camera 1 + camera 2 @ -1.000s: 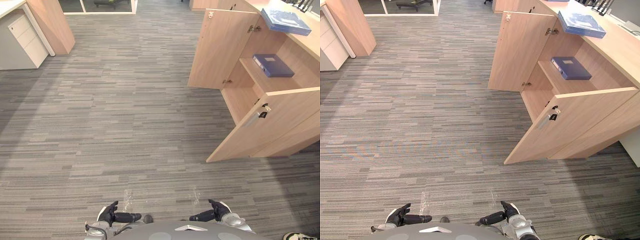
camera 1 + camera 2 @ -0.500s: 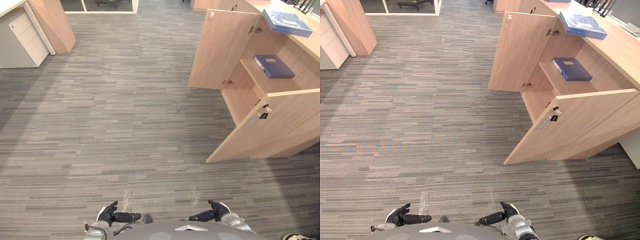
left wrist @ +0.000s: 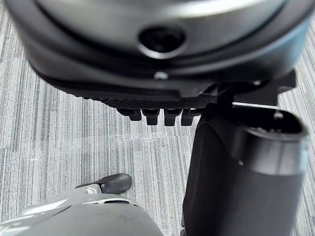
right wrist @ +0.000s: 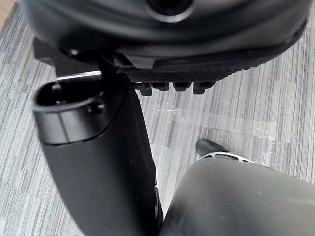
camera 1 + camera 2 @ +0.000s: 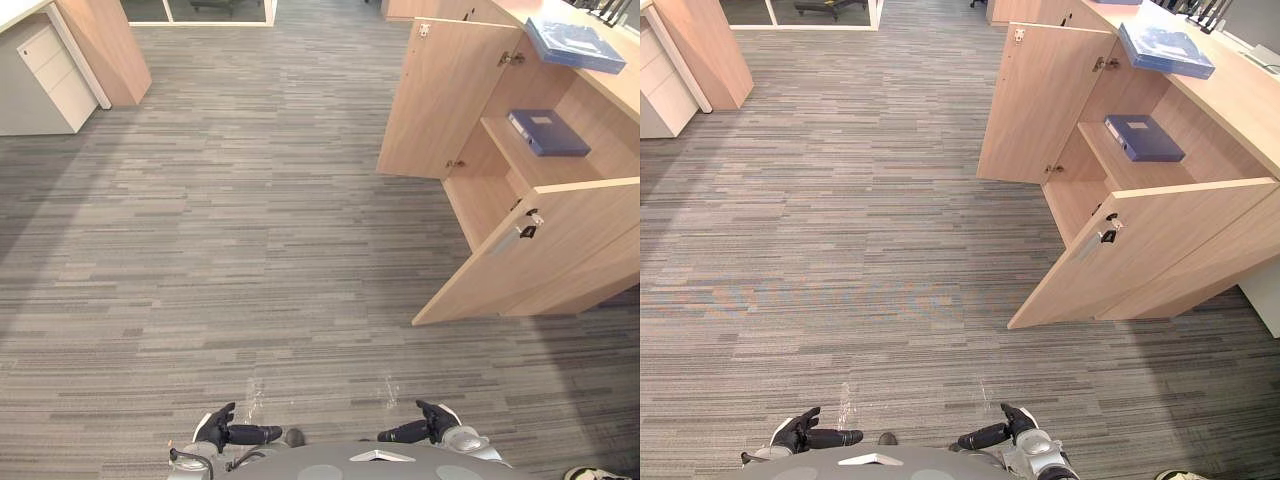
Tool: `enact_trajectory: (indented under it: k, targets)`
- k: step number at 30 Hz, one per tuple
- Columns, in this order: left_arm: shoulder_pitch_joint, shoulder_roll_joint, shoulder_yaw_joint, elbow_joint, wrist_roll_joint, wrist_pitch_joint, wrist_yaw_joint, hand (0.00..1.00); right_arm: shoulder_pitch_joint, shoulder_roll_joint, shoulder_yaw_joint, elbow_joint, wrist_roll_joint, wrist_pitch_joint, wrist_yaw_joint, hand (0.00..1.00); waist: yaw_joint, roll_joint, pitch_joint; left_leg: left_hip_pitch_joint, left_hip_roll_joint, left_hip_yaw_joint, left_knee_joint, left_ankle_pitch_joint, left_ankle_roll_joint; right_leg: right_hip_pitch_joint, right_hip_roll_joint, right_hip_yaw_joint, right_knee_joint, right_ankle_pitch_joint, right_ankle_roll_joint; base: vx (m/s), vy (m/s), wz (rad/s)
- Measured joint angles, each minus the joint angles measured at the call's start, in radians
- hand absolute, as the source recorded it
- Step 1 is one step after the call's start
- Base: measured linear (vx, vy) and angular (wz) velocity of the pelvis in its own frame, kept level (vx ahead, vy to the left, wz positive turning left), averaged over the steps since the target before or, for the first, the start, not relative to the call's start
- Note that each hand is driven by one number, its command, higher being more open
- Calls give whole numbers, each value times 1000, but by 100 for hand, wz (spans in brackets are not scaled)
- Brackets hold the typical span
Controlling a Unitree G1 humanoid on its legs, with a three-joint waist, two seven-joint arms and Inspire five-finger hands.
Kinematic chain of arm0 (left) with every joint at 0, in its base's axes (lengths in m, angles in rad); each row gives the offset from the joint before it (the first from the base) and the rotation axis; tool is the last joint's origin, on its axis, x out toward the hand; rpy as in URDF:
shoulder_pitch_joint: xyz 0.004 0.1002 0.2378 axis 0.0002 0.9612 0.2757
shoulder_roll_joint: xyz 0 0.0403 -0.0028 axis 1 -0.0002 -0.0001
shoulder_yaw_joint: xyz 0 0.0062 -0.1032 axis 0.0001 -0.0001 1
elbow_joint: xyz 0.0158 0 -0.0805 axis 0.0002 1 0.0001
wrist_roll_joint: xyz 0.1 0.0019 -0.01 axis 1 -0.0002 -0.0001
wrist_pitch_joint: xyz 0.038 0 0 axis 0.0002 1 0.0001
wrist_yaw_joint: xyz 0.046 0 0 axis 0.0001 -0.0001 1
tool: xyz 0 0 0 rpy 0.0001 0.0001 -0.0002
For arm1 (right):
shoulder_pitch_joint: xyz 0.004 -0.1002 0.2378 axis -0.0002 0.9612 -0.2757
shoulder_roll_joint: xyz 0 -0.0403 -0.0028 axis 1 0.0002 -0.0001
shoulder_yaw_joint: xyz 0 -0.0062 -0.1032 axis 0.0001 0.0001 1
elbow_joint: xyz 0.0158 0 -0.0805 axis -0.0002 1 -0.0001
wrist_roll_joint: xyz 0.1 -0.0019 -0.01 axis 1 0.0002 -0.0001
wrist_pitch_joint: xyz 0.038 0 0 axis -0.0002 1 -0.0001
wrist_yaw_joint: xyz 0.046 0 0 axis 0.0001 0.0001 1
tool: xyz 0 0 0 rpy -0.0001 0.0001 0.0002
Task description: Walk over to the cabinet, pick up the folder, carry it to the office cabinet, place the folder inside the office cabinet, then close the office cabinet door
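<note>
A dark blue folder (image 5: 546,131) lies flat on the shelf inside the open office cabinet (image 5: 500,200) at the right. A lighter blue folder (image 5: 573,42) rests on the cabinet's top (image 5: 620,90). Both wooden doors stand wide open: the far door (image 5: 445,95) and the near door (image 5: 540,250), which swings out over the carpet. My left hand (image 5: 240,433) and right hand (image 5: 415,431) hang low at the view's bottom edge, far from the cabinet. Each is open and holds nothing; the left wrist view (image 3: 162,49) and right wrist view (image 4: 172,29) show carpet past the fingers.
Grey striped carpet (image 5: 250,230) stretches between me and the cabinet. A white drawer unit (image 5: 45,80) and a wooden panel (image 5: 105,45) stand at the far left. What looks like a shoe tip (image 5: 598,474) shows at the lower right corner.
The whole picture has shifted very slightly, so the camera has moved. Folders, doors and both hands stay as they were.
</note>
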Motion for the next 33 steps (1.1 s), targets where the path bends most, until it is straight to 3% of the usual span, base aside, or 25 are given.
enact_trajectory:
  k: [4, 5, 6, 8, 9, 10, 12, 13, 14, 16, 17, 18, 19, 20, 21, 22, 24, 25, 26, 27, 28, 29, 30, 33]
  targets:
    - [1, -6, 74, 7, -32, 3, -9, 100, -1, 12, -29, 2, 6, 0, 0, 100, 1, -15, 0, -59, 3, -17, 62, -35, -9, -20, 1, -18, 6, -13, -16, 24, -28, 14]
    - [0, -13, 115, 1, -48, 2, -10, 100, -2, 12, -30, 11, 16, -1, 1, 100, 3, -19, 13, -118, 15, -18, 194, -91, -12, -23, 0, -23, 21, -21, -28, 4, -63, 17]
    - [2, -25, 151, -25, -67, 1, -14, 100, -3, 7, -38, 11, 37, -1, 4, 100, 13, -10, 31, -173, 39, -11, 354, -160, -35, -6, 9, -27, 30, -38, -45, -9, -58, 18]
    - [-4, -34, 168, -74, -66, -2, -10, 100, 1, 3, -51, 20, 47, -1, 3, 100, 25, -3, 52, -255, 67, 5, 588, -182, -67, 29, 12, -47, 32, -61, -49, -36, -42, 31]
    - [-7, -46, 166, -116, -61, -3, 8, 100, 1, -7, -52, 29, 53, -2, 4, 100, 32, 16, 67, -323, 100, 22, 767, -167, -87, 66, 20, -55, 36, -78, -64, -71, -32, 38]
    - [-5, -47, 162, -157, -61, -4, 20, 100, -5, -14, -64, 38, 53, -3, 2, 100, 35, 24, 78, -390, 129, 39, 889, -183, -86, 93, 18, -63, 48, -97, -66, -98, -24, 31]
    - [20, -59, 141, -223, -60, -5, 28, 100, 1, -15, -94, 40, 53, 0, -1, 100, 43, 26, 73, -432, 137, 64, 791, -210, -77, 100, -5, -68, 64, -119, -53, -269, -43, 1]
    - [31, -61, 123, -252, -60, -14, 28, 100, 4, -20, -108, 39, 52, 0, 0, 100, 54, 36, 77, -445, 139, 66, 584, -172, -79, 102, -26, -58, 64, -132, -39, -333, -55, -20]
    - [31, -65, 121, -252, -60, -16, 28, 100, 5, -22, -109, 39, 52, 1, 0, 100, 55, 38, 77, -449, 138, 60, 500, -144, -79, 101, -35, -54, 64, -137, -31, -256, -50, -24]
    - [33, -73, 120, -251, -37, -18, 40, 100, 9, -28, -117, 39, 51, 1, 0, 100, 54, 51, 74, -444, 152, 47, 220, -36, -103, 109, -62, -35, 62, -167, 10, -76, 6, -21]
    - [33, -78, 120, -251, -21, -20, 46, 100, 10, -33, -117, 39, 47, 1, -1, 100, 55, 62, 74, -445, 164, 48, 180, -29, -105, 119, -64, -27, 60, -176, 22, 137, 136, -24]
    - [27, -80, 119, -249, 2, -23, 53, 100, 9, -37, -120, 39, 40, 1, -4, 100, 55, 70, 80, -449, 176, 72, 182, 55, -92, 145, -84, -18, 61, -201, 55, 300, 255, -30]
    - [22, -71, 119, -251, 17, -26, 53, 100, 1, -24, -140, 42, 31, 2, -2, 100, 63, 56, 80, -444, 146, 99, 228, 116, -52, 153, -137, -13, 68, -226, 48, 484, 335, -45]
    - [19, -61, 118, -258, 20, -29, 53, 100, -6, -19, -148, 47, 32, 2, 1, 100, 69, 34, 77, -463, 123, 115, 282, 115, -40, 148, -172, -6, 86, -224, 43, 454, 305, -42]
    - [12, -55, 114, -259, 28, -29, 53, 100, -11, -8, -152, 43, 32, -2, 4, 100, 67, 22, 70, -491, 105, 124, 346, 71, 5, 136, -201, -4, 110, -211, 43, 397, 251, -25]
    - [4, -52, 109, -258, 36, -28, 53, 100, -12, 3, -158, 39, 32, -3, 6, 100, 64, 18, 67, -509, 99, 131, 394, 33, 15, 122, -219, 1, 132, -201, 49, 339, 281, -12]
    - [-18, -47, 88, -239, 46, -24, 58, 100, -23, 15, -202, 38, 34, -10, 10, 100, 71, 15, 61, -514, 84, 173, 546, -113, 45, 88, -285, 47, 270, -168, 89, 415, 337, -28]
    - [-18, -46, 80, -235, 46, -24, 60, 100, -22, 16, -213, 38, 37, -9, 12, 100, 76, 17, 53, -504, 79, 181, 566, -143, 52, 66, -300, 58, 329, -153, 91, 385, 320, -31]
    - [-20, -42, 57, -221, 51, -24, 61, 100, -22, 23, -245, 36, 43, -8, 15, 100, 72, 17, 42, -461, 56, 192, 570, -189, 64, 4, -337, 79, 499, -99, 72, 383, 307, -13]
    - [-20, -35, 36, -212, 54, -24, 61, 100, -23, 26, -269, 30, 44, -7, 14, 100, 66, 14, 35, -414, 32, 198, 549, -212, 73, -56, -367, 90, 651, -17, 31, 511, 376, 1]
    - [-20, -25, 9, -203, 54, -23, 60, 100, -22, 29, -280, 7, 44, -12, 1, 100, 52, 6, 34, -337, -3, 197, 502, -227, 81, -137, -407, 100, 869, 67, -32, 525, 330, 13]
    - [-20, -17, -11, -196, 54, -19, 52, 100, -25, 31, -286, -6, 44, -17, -7, 100, 43, 2, 34, -268, -25, 191, 455, -230, 79, -193, -426, 91, 1031, 50, -74, 536, 301, 22]
    - [-17, -16, -45, -184, 54, -18, 48, 100, -28, 27, -282, -13, 46, -19, -16, 100, 28, 22, 34, -176, -40, 171, 389, -229, 81, -235, -409, 55, 1156, 0, -94, 453, 229, 24]
    - [-40, -18, -114, -159, 54, -18, 28, 100, -32, 33, -281, -30, 121, -23, -31, 100, 16, 47, 31, -12, -43, 125, 259, -224, 88, -318, -310, -59, 1172, -146, -90, 208, 43, 29]
